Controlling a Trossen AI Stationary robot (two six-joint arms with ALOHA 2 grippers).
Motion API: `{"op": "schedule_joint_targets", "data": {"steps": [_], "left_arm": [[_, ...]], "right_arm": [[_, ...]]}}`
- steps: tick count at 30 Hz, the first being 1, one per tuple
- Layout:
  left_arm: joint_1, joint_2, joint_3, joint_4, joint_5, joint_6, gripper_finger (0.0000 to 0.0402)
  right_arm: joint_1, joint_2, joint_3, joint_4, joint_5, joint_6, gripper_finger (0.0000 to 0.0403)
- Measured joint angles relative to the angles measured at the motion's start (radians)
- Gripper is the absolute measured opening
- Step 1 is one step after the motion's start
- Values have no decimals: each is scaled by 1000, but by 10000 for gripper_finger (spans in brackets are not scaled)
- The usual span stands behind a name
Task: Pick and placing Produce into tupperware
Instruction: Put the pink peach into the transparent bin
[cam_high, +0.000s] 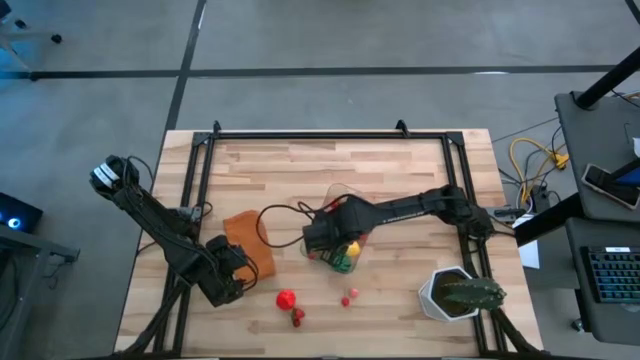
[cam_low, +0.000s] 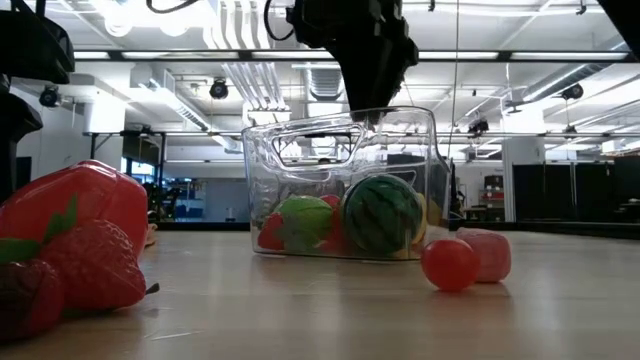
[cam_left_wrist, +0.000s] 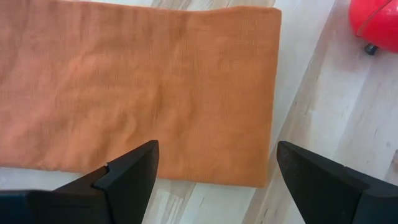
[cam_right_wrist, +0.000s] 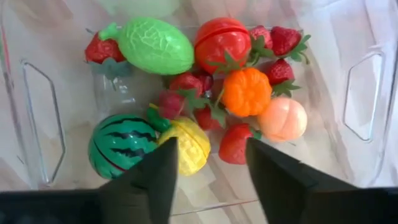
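Hovering above the produce-filled tupperware (cam_high: 340, 250), right gripper (cam_right_wrist: 208, 171) fingers parted, empty; left gripper (cam_left_wrist: 214, 171) wide open over orange cloth (cam_left_wrist: 137, 87).

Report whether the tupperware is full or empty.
Partly full: tupperware holds a watermelon, melon, strawberries and more, loosely piled.

Between the right gripper's (cam_right_wrist: 208, 180) parted fingers, piled produce (cam_right_wrist: 205, 93) fills the tupperware (cam_right_wrist: 367, 93) below; its walls flank both fingers.
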Motion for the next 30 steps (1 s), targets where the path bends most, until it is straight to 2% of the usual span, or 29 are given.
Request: {"op": "schedule_joint_targets", "data": {"steps": [6, 10, 14, 18, 25, 30], "left_arm": [[0, 0, 0, 0, 0, 1, 311], [0, 0, 0, -2, 0, 1, 311], [0, 0, 0, -3, 0, 3, 311], [0, 0, 0, -5, -4, 9, 311], [0, 0, 0, -4, -16, 35, 311], [-1, 0, 0, -3, -11, 35, 311]], "right_arm": [[40, -4, 4, -9, 7, -20, 270], [147, -25, 4, -7, 45, -121, 302], [282, -27, 0, -1, 106, -163, 306], [373, -23, -47, 60, 79, -43, 297], [402, -20, -241, 304, 17, 215, 283], [399, -20, -342, 367, 5, 318, 275]]}}
